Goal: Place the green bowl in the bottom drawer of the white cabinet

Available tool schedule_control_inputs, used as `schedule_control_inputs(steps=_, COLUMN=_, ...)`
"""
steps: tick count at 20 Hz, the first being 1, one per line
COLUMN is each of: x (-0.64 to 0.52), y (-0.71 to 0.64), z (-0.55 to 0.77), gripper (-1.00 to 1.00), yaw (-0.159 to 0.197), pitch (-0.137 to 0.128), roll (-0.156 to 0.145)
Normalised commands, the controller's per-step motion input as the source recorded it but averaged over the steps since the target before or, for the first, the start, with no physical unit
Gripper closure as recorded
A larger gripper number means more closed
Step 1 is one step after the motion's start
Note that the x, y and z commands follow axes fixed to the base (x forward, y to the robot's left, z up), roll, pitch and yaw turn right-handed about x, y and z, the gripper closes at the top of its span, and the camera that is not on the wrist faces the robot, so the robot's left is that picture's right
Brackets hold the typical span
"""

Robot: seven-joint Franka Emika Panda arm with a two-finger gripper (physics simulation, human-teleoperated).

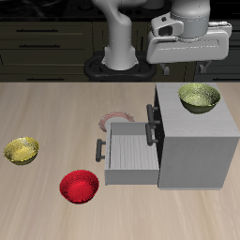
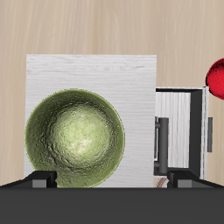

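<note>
The green bowl (image 1: 199,97) stands upright on top of the white cabinet (image 1: 195,150), near its back edge. In the wrist view the bowl (image 2: 74,138) sits on the cabinet's top (image 2: 131,79). The bottom drawer (image 1: 127,155) is pulled out with its box empty, and its black bar handle (image 1: 100,150) faces away from the cabinet. The drawer also shows in the wrist view (image 2: 179,122). My gripper (image 1: 187,67) hangs open and empty above the cabinet, well clear of the bowl. In the wrist view the gripper (image 2: 111,181) has its fingers spread wide.
A yellow bowl (image 1: 22,150) and a red bowl (image 1: 80,186) stand on the table nearer its front edge. The red bowl also shows in the wrist view (image 2: 216,77). A pinkish ring-shaped thing (image 1: 117,117) lies behind the open drawer. The robot's base (image 1: 120,61) stands at the back.
</note>
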Motion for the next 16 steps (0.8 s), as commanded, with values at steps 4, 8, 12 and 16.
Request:
schedule_control_inputs(steps=4, x=0.11, y=0.08, z=-0.16, gripper=-1.00, yaw=-0.006, pitch=0.015, roll=0.008)
schedule_control_inputs(steps=8, x=0.04, y=0.10, z=-0.16, gripper=-1.00, yaw=0.006, pitch=0.007, roll=0.019)
schedule_control_inputs(steps=12, x=0.00, y=0.05, z=-0.32, gripper=-1.00, yaw=0.000, pitch=0.047, roll=0.018)
schedule_control_inputs(steps=16, x=-0.03, y=-0.04, z=-0.23, gripper=-1.00, yaw=-0.003, pitch=0.027, roll=0.002)
